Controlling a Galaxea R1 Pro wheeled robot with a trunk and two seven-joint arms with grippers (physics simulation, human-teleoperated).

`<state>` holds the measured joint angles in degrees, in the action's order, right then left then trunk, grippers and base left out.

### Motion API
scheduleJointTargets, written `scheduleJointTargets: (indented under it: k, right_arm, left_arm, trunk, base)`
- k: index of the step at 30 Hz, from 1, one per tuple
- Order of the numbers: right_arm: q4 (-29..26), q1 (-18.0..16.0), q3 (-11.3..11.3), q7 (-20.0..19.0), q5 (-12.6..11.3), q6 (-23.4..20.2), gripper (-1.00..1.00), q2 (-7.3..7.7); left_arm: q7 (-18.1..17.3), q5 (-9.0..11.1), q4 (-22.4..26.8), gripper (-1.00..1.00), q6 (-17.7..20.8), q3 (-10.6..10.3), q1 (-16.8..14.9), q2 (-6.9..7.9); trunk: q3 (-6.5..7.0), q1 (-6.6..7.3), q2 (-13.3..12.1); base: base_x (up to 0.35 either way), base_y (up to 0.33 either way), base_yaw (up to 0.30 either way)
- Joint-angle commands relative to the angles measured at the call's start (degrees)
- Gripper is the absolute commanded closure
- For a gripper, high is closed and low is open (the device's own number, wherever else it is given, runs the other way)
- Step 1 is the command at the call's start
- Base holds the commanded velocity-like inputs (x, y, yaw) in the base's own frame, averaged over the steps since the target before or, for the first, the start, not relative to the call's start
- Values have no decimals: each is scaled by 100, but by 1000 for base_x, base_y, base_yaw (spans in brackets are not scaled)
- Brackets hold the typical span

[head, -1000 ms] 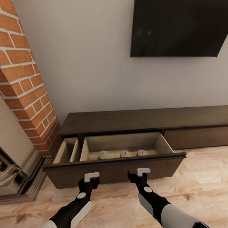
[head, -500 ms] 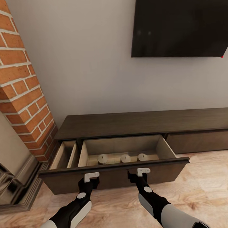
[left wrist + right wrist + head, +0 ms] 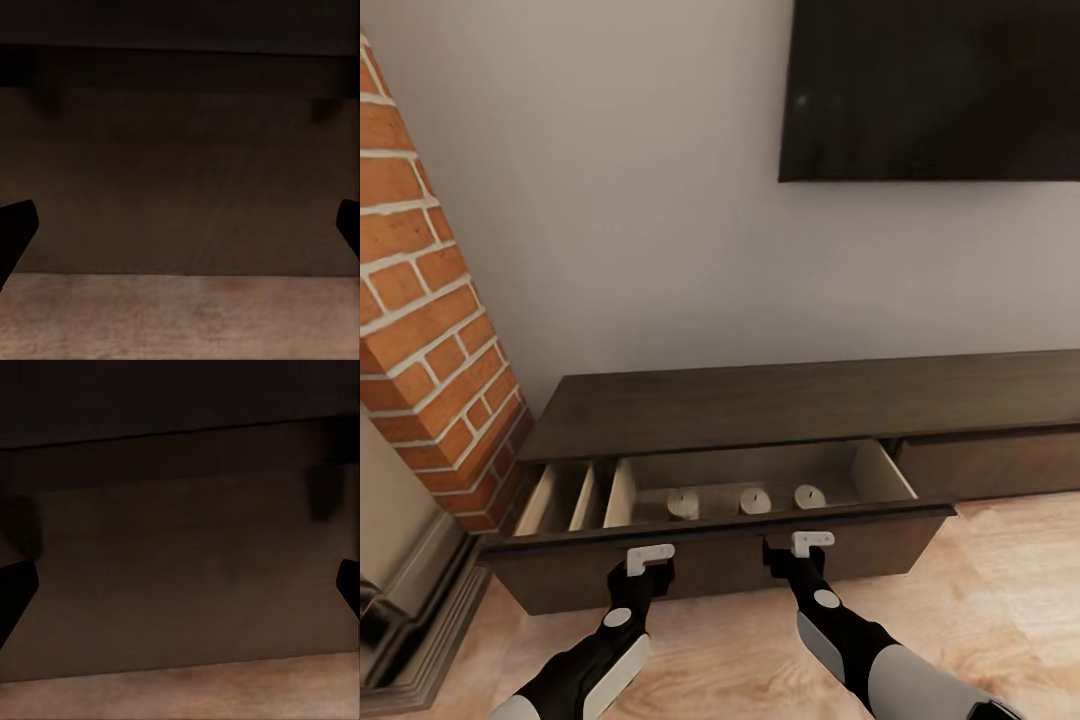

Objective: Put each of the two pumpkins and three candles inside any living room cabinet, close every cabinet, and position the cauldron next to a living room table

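The long dark-brown cabinet point(image 3: 810, 395) stands against the wall with its left drawer pulled partway out. Three grey-beige candles point(image 3: 755, 500) stand in a row on the drawer's light wooden floor. My left gripper point(image 3: 650, 553) and right gripper point(image 3: 812, 541) are both up against the drawer front point(image 3: 720, 565), side by side. In the left wrist view the drawer front point(image 3: 180, 165) sits close between widely spread dark fingertips point(image 3: 15, 232); the right wrist view shows the same front point(image 3: 180, 547) and fingertips point(image 3: 15, 592). Both are open and hold nothing. The pumpkins, cauldron and table are out of view.
A brick fireplace column point(image 3: 420, 330) with a stone base rises at the left, close to the drawer's end. A black TV point(image 3: 935, 90) hangs on the wall above the cabinet. The cabinet's right fronts point(image 3: 990, 465) are closed. Wooden floor point(image 3: 1000, 580) lies to the right.
The whole view has moved closer to the wall. The drawer has slid part of the way in, with both grippers staying against its front. The candles stand as before.
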<state>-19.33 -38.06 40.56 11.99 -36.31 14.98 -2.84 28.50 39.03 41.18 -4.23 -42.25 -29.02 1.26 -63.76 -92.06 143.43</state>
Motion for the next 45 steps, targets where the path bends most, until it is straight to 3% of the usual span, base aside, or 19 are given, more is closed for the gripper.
scheduleJointTargets:
  k: [1, 27, 36, 45]
  right_arm:
    - [0, -8, 22, 41, -33, 31, -100, 3]
    - [0, -8, 22, 41, -33, 31, -100, 3]
    - [0, -8, 22, 41, -34, 30, -100, 3]
    - [0, -8, 22, 41, -33, 23, -100, 3]
  left_arm:
    - [41, 60, 4, -100, -43, -46, -7, 10]
    - [41, 43, 4, -100, -43, -52, -7, 23]
    - [41, 43, 4, -100, -43, -55, -7, 23]
    - [43, 43, 4, -100, -43, -73, -7, 18]
  trunk:
    - [-4, -2, 2]
    - [-4, -2, 2]
    - [-4, -2, 2]
    - [-4, -2, 2]
  base:
    - [342, 0, 0]
    - [317, 0, 0]
    - [15, 0, 0]
    - [-289, 0, 0]
